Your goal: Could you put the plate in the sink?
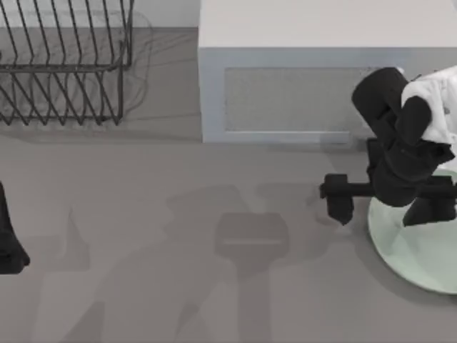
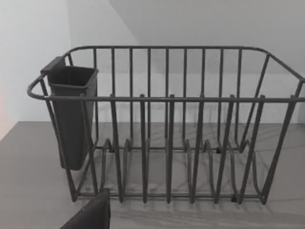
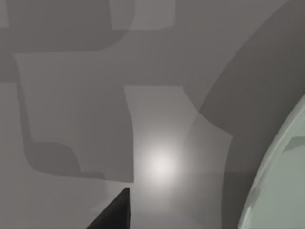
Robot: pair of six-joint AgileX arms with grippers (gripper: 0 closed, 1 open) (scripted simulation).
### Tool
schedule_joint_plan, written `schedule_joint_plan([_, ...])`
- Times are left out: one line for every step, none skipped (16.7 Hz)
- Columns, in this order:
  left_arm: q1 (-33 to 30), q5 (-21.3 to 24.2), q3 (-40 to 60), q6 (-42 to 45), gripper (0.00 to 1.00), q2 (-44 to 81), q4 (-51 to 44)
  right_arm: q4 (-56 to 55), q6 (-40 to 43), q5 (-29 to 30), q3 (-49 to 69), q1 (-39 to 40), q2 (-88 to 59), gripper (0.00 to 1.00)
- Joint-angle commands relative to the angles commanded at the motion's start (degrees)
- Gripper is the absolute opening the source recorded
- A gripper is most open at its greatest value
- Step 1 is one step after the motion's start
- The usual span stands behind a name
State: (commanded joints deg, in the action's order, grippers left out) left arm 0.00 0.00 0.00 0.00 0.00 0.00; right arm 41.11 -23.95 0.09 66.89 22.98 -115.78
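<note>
The approach step is judged in hand: the right gripper (image 1: pixel 389 207), spread and empty, is held just left of the plate (image 1: pixel 418 250) at four o'clock on the table (image 1: pixel 178 286). A rim grasp is called for next.

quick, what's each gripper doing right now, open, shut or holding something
Left gripper: parked at the table's left edge; open or shut cannot be told.
Right gripper: open, above the table just left of the plate, nothing clamped.

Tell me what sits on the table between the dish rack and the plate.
In the top view, the microwave stands between the dish rack and the plate; lower down there is bare table.
</note>
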Motion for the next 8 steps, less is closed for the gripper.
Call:
schedule_joint_plan([0.0,0.0,0.0,0.0,1.00,0.0,0.0,0.0,0.0,0.0,0.0,0.0,0.0,0.62])
schedule_joint_plan([0.0,0.0,0.0,0.0,1.00,0.0,0.0,0.0,0.0,0.0,0.0,0.0,0.0,0.55])
schedule_joint_plan([0.0,0.0,0.0,0.0,1.00,0.0,0.0,0.0,0.0,0.0,0.0,0.0,0.0,0.47])
schedule_joint_plan([0.0,0.0,0.0,0.0,1.00,0.0,0.0,0.0,0.0,0.0,0.0,0.0,0.0,0.40])
schedule_joint_plan([0.0,0.0,0.0,0.0,1.00,0.0,0.0,0.0,0.0,0.0,0.0,0.0,0.0,0.32])
schedule_joint_plan([0.0,0.0,0.0,0.0,1.00,0.0,0.0,0.0,0.0,0.0,0.0,0.0,0.0,0.25])
schedule_joint_plan([0.0,0.0,0.0,0.0,1.00,0.0,0.0,0.0,0.0,0.0,0.0,0.0,0.0,0.17])
schedule_joint_plan([0.0,0.0,0.0,0.0,1.00,0.0,0.0,0.0,0.0,0.0,0.0,0.0,0.0,0.10])
